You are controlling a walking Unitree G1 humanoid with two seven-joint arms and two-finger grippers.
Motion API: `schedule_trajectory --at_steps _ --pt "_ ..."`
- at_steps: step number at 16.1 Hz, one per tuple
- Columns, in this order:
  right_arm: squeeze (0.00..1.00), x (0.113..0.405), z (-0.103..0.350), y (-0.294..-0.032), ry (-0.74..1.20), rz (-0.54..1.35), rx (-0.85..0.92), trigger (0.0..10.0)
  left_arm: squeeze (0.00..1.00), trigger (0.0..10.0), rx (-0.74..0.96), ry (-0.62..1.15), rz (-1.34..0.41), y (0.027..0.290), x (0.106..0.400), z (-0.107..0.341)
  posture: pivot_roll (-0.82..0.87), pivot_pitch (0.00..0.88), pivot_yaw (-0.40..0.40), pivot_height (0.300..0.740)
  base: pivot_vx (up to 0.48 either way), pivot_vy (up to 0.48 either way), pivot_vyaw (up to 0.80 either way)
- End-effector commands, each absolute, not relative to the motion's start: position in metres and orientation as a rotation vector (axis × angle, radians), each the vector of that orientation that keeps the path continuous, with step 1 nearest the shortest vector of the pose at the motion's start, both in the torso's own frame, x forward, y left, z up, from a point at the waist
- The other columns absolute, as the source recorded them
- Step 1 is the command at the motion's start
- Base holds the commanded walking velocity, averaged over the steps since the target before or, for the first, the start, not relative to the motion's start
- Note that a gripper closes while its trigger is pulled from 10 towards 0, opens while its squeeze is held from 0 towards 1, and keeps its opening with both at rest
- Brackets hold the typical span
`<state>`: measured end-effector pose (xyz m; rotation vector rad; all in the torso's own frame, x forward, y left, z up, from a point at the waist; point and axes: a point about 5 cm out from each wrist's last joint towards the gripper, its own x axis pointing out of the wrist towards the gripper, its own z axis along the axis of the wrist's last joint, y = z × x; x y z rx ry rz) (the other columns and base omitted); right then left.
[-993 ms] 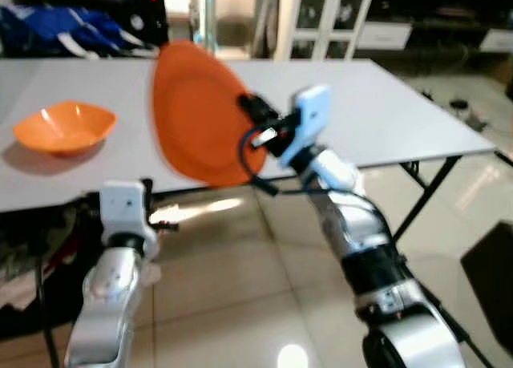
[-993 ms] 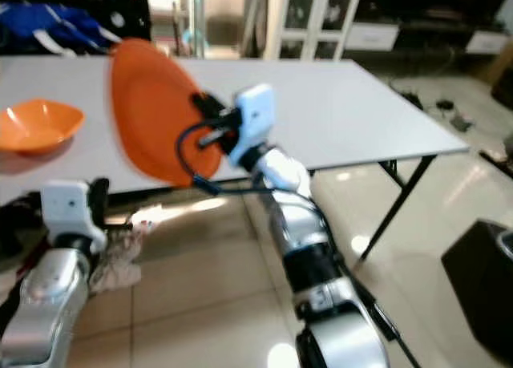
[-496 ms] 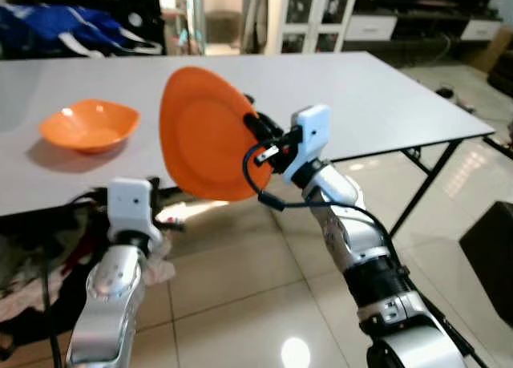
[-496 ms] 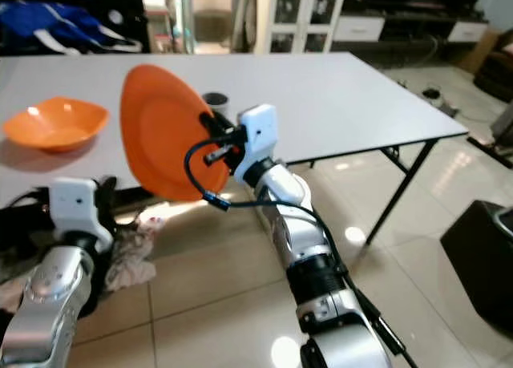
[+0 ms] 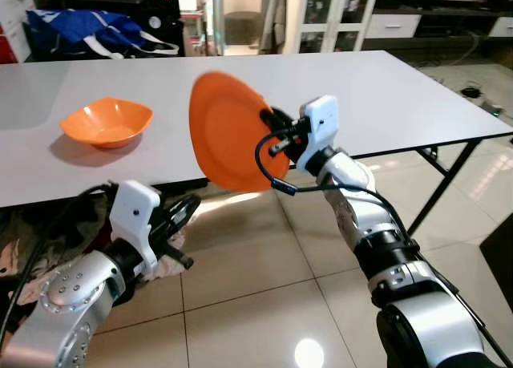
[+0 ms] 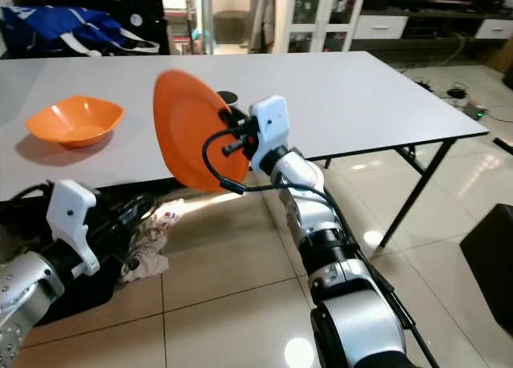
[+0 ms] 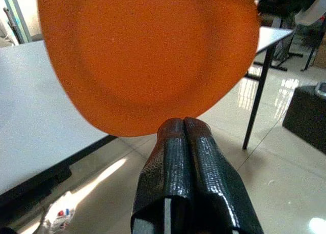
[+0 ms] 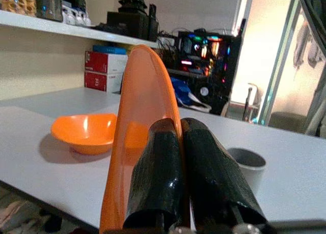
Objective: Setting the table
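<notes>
The robot is standing at the near edge of a long white table (image 5: pixel 385 103), and its right gripper (image 5: pixel 276 135) is holding an orange plate (image 5: pixel 228 131) on edge in the air, just over that near edge, with the plate's face turned toward the robot's left. The two black fingers are closing tight on the plate's rim, one on each face, as the right wrist view (image 8: pixel 140 142) is showing. The plate is looking like thin, stiff plastic: probably light, smooth and a little slippery, unlikely to break, and best gripped at the rim as it is now, though a pinch at one edge may be letting it swing. The left gripper (image 7: pixel 184 137) is held out level, a little above table height, to the left of the plate, with its fingers pressed together and holding nothing. An orange bowl (image 5: pixel 107 122) is sitting on the table well to the left of the plate, and a grey cup (image 8: pixel 246 165) is standing on the table just behind the plate. A blue bag (image 5: pixel 88 27) is lying beyond the table's far edge. No readable writing or brand is showing on the plate, bowl or cup; red boxes (image 8: pixel 104 71) on a shelf behind the table are carrying print too small to read.
</notes>
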<state>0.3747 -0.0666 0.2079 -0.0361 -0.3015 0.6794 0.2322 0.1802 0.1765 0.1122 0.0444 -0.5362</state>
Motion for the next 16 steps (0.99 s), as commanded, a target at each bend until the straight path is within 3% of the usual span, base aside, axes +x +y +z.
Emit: schedule_trajectory --at_steps 1,10,12,16 --pt "0.0 0.377 0.217 -0.069 -0.348 0.669 -0.03 0.0 0.0 10.0 0.1 0.037 -0.533 0.18 0.231 0.183 0.13 0.0 -0.059 0.736 0.0 0.0 0.0" --pt "0.0 0.378 0.213 -0.066 -0.361 0.675 -0.026 0.0 0.0 10.0 0.125 0.011 -0.522 0.171 0.23 0.194 0.13 0.0 -0.058 0.736 0.065 0.433 0.0" --pt "0.0 0.375 0.22 -0.062 -0.406 0.685 -0.03 0.0 0.0 10.0 0.26 -0.004 -0.542 0.164 0.232 0.197 0.13 0.0 -0.057 0.736 0.454 0.0 0.0" --pt "0.0 0.382 0.265 -0.073 -0.565 0.554 -0.113 0.0 0.0 10.0 0.27 -0.005 -0.556 0.16 0.239 0.198 0.1 0.0 -0.039 0.736 0.0 0.0 0.0"
